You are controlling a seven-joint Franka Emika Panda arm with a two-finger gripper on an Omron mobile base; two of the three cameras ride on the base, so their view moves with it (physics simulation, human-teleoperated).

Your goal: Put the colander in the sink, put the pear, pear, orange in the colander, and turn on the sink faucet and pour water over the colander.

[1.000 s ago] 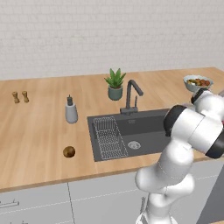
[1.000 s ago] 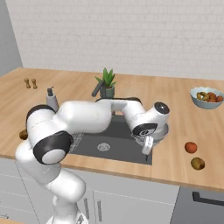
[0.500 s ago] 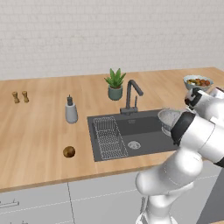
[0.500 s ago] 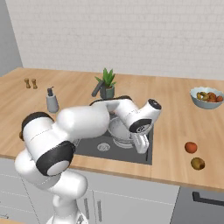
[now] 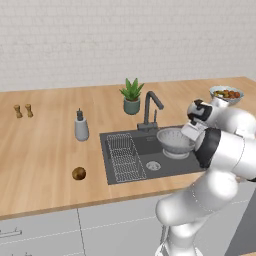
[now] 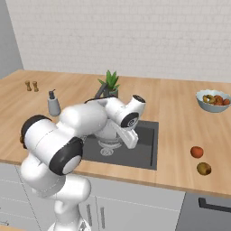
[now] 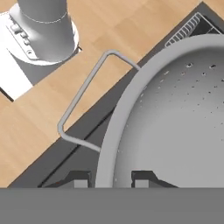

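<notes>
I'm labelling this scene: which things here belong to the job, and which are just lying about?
Job:
- colander, held in the hand
- sink
- faucet
- pears
- orange

Lying about:
- potted plant
- soap dispenser
- fruit bowl
- shakers
- wire rack

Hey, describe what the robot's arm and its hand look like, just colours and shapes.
The arm is glossy white, built of thick rounded segments with dark bands at the joints. Its hand ends in two small dark grey blocky fingertips. No cables or markings are visible.

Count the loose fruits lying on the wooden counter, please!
3: an orange and a pear right of the sink, another pear left of it. The bowl holds more.
</notes>
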